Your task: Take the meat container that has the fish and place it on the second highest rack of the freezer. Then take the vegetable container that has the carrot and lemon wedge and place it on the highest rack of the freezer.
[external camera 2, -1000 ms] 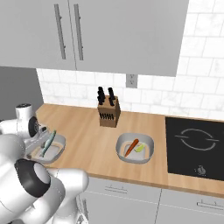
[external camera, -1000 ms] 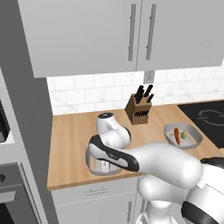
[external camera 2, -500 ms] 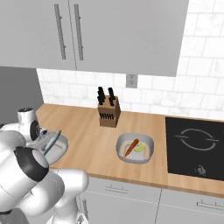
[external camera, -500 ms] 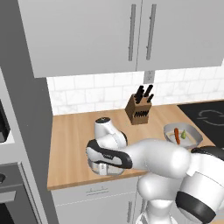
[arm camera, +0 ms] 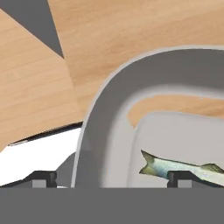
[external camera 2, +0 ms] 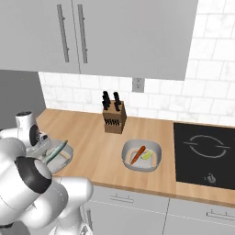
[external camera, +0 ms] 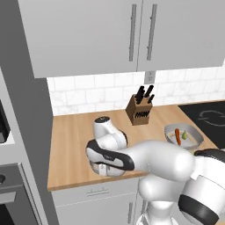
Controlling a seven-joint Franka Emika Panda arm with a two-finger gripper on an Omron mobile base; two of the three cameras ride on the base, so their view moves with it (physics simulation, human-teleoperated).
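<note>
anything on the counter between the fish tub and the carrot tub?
Nothing: in the right base view, bare wooden counter separates the meat container from the vegetable container. The knife block stands further back.

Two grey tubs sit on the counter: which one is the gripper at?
The meat container holding the fish, at the counter's left end; the open gripper straddles its rim. The vegetable container with the carrot sits apart.

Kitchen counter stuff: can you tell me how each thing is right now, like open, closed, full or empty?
gripper: open, one fingertip on each side of the tub's rim.
meat container: on the counter, not lifted, holding the fish.
vegetable container: on the counter, holding the carrot and a lemon wedge.
knife block: upright, knives in.
upper cabinets: doors closed.
</note>
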